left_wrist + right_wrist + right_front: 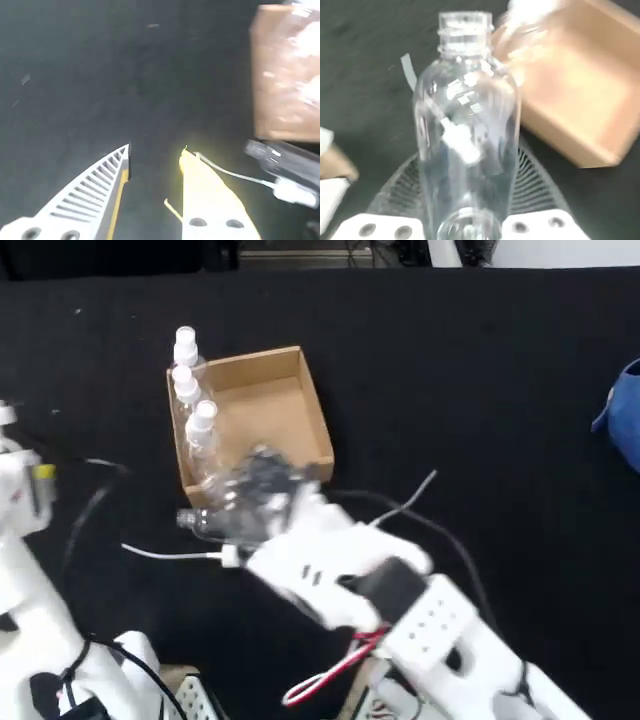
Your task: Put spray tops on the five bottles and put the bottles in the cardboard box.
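Right wrist view showed the right gripper (470, 175) clamped on a clear capless plastic bottle (467, 110), seven o'clock from the brown cardboard box (240, 362); the left gripper (155, 152) hung with fingers apart. Keeping the neck exposed seemed wise.

I work at what looks like a robotics lab bench: a table draped in black cloth (480, 390), dark cables (362, 252) tangled along its far edge, a spray top's thin white tube (170, 555) and a black cable (452, 540) trailing across it by my white plastic arms (440, 625).
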`<move>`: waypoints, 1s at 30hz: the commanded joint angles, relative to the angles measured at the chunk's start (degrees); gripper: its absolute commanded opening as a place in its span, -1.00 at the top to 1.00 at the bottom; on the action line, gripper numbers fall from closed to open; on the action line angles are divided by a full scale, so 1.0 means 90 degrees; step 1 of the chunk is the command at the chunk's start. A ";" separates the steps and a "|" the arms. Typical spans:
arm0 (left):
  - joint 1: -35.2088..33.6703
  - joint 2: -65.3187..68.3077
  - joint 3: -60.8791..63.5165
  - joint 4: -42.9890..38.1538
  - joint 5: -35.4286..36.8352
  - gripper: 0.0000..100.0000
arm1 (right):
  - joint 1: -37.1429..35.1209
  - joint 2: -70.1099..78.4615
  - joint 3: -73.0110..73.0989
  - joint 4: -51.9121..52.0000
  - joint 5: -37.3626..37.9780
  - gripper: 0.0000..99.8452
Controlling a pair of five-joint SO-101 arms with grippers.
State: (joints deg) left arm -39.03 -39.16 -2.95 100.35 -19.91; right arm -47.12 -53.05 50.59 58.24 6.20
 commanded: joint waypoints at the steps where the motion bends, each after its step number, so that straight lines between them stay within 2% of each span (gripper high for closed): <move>1: -0.1070 -0.0107 0.0093 -0.0342 0.0215 0.94 | -0.0869 0.0923 -0.0044 -0.1182 -0.0615 0.98; 6: -0.1734 -0.0098 0.0601 -0.0469 0.0332 0.94 | -0.1670 0.2066 -0.0063 -0.2725 -0.1885 0.98; 12: -0.1861 -0.0156 0.1284 -0.0606 0.0332 0.94 | -0.2217 0.4049 -0.0943 -0.3849 -0.2598 0.98; 16: -0.2115 -0.0117 0.1343 -0.0606 0.0332 0.94 | -0.2110 0.5270 -0.1763 -0.3849 -0.2979 0.98; 27: -0.2603 -0.0107 0.1939 -0.0791 0.0283 0.94 | -0.2022 0.7458 -0.3648 -0.3702 -0.2950 0.96; 30: -0.2603 -0.0107 0.1968 -0.0791 0.0283 0.94 | -0.2022 0.7575 -0.3961 -0.3175 -0.2950 0.78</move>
State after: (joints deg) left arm -61.89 -39.16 15.43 94.20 -17.45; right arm -65.32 15.34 21.67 25.36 -19.91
